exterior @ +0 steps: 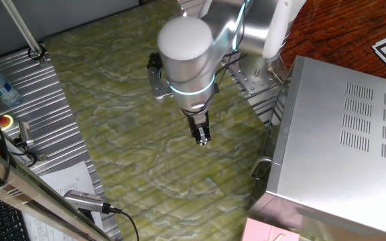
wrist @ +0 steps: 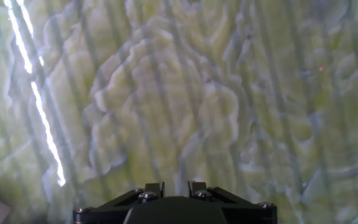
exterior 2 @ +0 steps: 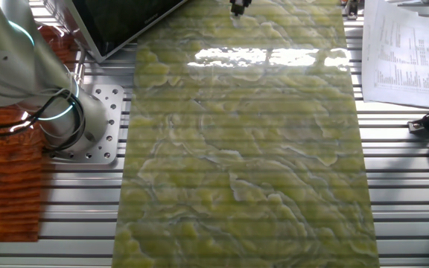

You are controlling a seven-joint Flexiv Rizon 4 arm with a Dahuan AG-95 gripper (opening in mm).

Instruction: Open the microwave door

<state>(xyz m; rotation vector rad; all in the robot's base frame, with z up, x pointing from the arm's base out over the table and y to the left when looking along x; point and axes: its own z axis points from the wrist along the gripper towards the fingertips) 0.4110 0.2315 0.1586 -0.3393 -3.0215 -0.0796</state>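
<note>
Above the middle of the green-and-yellow marbled mat that covers the counter hangs the robot's hand, a small dark two-finger tool at the end of a thick white-and-silver arm ringed with a thin band of teal light. It points down at the mat and touches nothing. In the hand view only the black base of the hand and two short finger stubs show at the bottom edge, with bare mat beyond them; the fingers look close together with a narrow gap, yet I cannot tell for certain whether they are apart or together.

Against the right-hand edge of the counter in one fixed view stands the large boxy silver-grey metal microwave, with rows of vent slots in its casing. Its front faces the mat, and the slim silver bar handle sticks out on that side, well apart from the hand. The microwave door with silver frame and dark glass window shows in the other fixed view at the top left corner, lying flush with the casing, so it appears closed.

A pale pink box sits just beside the microwave's near corner. A clear plastic water bottle with a blue cap lies on the ribbed metal at the far left edge, and printed white paper sheets lie at the same side of the mat.
</note>
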